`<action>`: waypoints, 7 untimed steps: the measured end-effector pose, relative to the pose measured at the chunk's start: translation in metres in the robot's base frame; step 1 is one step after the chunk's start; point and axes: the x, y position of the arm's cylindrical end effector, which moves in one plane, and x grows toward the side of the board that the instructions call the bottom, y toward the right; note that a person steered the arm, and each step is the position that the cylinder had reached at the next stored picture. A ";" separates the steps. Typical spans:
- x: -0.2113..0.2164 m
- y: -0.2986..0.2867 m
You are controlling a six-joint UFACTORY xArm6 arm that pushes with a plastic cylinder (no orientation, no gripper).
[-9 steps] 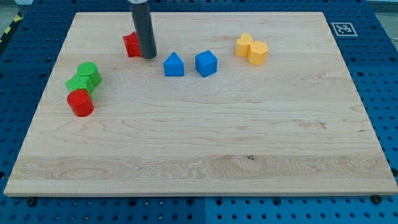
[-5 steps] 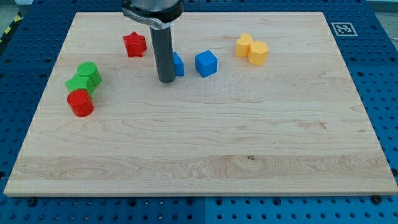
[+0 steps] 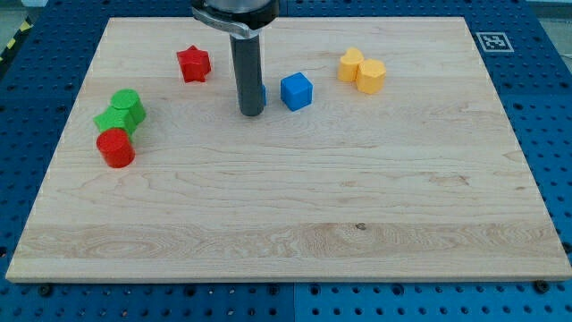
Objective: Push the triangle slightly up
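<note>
The blue triangle block (image 3: 263, 92) lies in the upper middle of the board. It is almost wholly hidden behind my dark rod, and only a thin blue sliver shows at the rod's right edge. My tip (image 3: 252, 113) rests on the board just below the triangle, at its lower edge. A blue cube (image 3: 297, 91) sits close to the triangle's right.
A red star (image 3: 193, 64) lies up and left of the rod. Two yellow blocks (image 3: 363, 71) touch each other at the upper right. At the left, green blocks (image 3: 121, 111) sit against a red cylinder (image 3: 115, 148). A marker tag (image 3: 491, 40) is at the board's top right corner.
My rod moved from beside the red star to the right and down, then slid right until it stands in front of the blue triangle. No block has clearly shifted.
</note>
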 end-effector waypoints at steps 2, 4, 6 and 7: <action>-0.025 0.000; -0.036 0.000; -0.053 0.000; -0.045 0.026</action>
